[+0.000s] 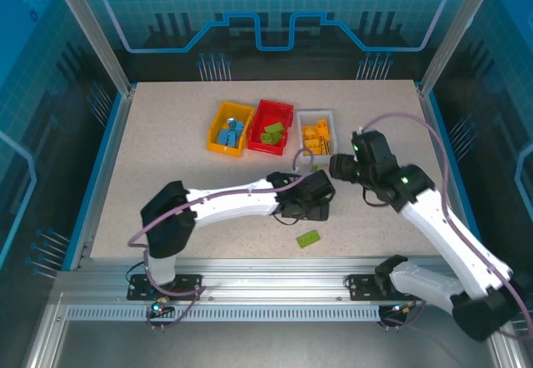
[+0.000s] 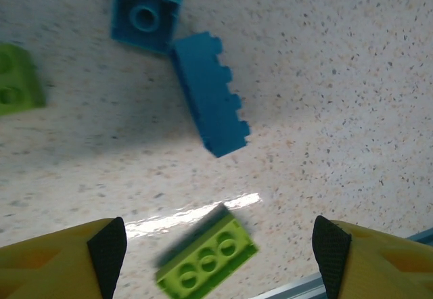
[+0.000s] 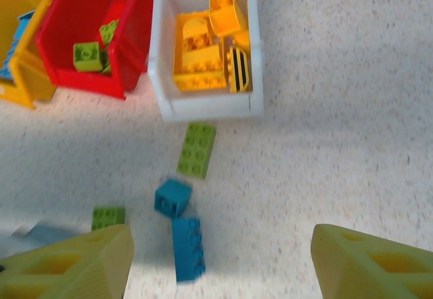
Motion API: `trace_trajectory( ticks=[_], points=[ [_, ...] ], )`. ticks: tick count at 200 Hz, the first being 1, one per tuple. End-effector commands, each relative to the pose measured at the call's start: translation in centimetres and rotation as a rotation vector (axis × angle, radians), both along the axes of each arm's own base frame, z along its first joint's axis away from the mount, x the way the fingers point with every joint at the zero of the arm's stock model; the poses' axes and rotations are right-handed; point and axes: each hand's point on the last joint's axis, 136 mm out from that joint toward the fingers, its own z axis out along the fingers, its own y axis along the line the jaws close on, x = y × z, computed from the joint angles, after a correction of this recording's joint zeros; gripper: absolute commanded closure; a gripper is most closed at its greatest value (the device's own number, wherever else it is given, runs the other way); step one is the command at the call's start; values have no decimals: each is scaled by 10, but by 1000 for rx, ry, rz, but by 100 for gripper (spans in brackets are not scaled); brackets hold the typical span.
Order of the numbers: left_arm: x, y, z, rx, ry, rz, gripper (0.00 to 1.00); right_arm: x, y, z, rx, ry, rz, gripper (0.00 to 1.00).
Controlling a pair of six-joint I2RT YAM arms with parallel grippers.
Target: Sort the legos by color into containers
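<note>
Left jaws wide, empty; green brick (image 2: pixel 206 262) between them, just short of long blue brick (image 2: pixel 210 96). Right jaws part open, empty, high above the table.

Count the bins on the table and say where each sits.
3, side by side on the table's far side: yellow-orange bin left, red bin middle, white bin right. None seems hidden.

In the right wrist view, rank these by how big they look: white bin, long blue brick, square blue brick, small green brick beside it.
1. white bin, clearly largest
2. long blue brick
3. square blue brick
4. small green brick, close to the square one, so this last order is unsure
</note>
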Motion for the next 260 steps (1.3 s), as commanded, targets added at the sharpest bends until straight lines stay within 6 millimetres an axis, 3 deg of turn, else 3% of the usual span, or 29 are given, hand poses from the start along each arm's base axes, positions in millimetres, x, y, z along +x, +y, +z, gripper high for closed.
trace_trajectory(
  ticks=[1,46,83,123,148,178,213,239,260],
  points=[
    [-2,8,-12,98,26,60,22,-42,-8,5,59,17,38,28],
    [13,-5,-37,147,37,77,21,-97,-26,27,197,-58,45,28],
    [31,-10,-55,157,43,99,24,-116,-28,40,254,-134,95,26],
    [49,-10,-64,152,32,103,42,-119,-25,33,267,-111,106,26],
    [49,-16,-61,118,25,73,63,-118,-25,30,259,-107,106,26],
    [45,-24,-42,59,-17,35,78,-114,-18,30,256,-107,145,26],
    [39,-13,-4,15,-69,26,80,-116,-1,44,290,-138,251,26],
    [36,10,38,-23,-125,31,80,-119,19,54,337,-148,362,26],
    [45,48,64,-26,-150,73,80,-115,43,53,392,-118,459,26]
  ],
)
